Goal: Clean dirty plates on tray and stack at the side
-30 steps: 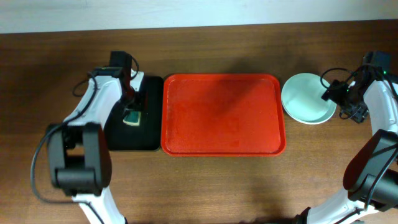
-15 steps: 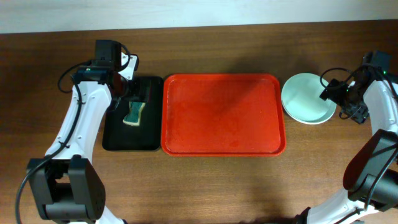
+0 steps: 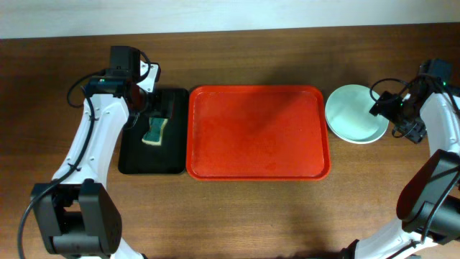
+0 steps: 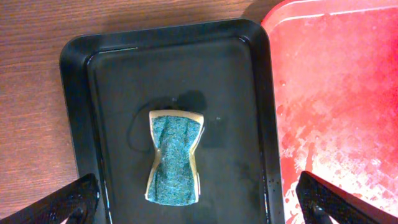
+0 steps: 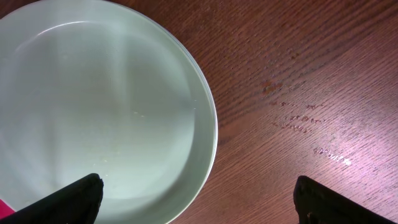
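Observation:
The red tray (image 3: 259, 133) lies in the middle of the table with nothing on it; its left part shows in the left wrist view (image 4: 336, 93). A pale mint green plate (image 3: 354, 114) sits on the table to the tray's right and looks clean in the right wrist view (image 5: 93, 106). The blue and white plates do not show apart from it. My right gripper (image 3: 381, 106) (image 5: 199, 205) hangs open and empty over the plate's right edge. My left gripper (image 3: 144, 108) (image 4: 199, 208) is open and empty above the black tray.
A smaller black tray (image 3: 152, 162) (image 4: 112, 93) lies left of the red tray. A teal and yellow sponge (image 3: 155, 131) (image 4: 175, 155) lies in it. Bare wood with small specks (image 5: 298, 118) lies right of the plate.
One second ago my left gripper was down at the sponge; it has since let go and risen. The sponge stays in the black tray. The right arm is still.

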Motion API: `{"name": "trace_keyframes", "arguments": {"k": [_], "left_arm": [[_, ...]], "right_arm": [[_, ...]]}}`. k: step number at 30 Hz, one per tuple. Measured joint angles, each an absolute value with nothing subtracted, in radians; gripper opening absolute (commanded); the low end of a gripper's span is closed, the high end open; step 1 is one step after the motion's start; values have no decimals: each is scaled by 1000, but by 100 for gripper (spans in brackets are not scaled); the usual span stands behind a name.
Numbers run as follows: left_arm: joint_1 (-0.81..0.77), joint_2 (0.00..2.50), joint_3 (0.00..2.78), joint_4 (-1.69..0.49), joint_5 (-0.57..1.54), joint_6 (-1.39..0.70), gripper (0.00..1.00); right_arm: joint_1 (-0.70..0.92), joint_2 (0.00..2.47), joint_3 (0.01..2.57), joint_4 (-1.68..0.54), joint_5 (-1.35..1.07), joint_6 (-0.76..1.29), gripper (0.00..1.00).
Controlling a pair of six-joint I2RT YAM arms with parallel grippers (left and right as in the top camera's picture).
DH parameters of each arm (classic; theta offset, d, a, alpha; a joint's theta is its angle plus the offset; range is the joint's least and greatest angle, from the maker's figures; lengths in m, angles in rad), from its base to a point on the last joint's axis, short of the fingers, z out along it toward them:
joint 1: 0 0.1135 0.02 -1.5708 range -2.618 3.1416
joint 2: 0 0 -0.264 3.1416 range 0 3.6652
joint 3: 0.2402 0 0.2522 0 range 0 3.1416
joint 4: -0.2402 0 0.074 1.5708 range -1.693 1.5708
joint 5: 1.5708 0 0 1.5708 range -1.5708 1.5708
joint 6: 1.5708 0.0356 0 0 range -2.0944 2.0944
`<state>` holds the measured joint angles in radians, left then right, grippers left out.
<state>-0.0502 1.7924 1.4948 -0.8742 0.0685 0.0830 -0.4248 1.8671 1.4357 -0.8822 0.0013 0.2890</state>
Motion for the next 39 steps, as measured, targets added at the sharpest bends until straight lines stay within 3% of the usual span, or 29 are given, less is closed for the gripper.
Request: {"name": "trace_keyframes", "arguments": {"k": [32,39], "left_arm": [[-50,1792,1495,-874,68,83,99],[-50,1792,1495,-874,72,83,99]], "right_arm": [[-422,1867,1434,-881,1,290,98],[-311,1766,1423,-881,1,289,99]]}}
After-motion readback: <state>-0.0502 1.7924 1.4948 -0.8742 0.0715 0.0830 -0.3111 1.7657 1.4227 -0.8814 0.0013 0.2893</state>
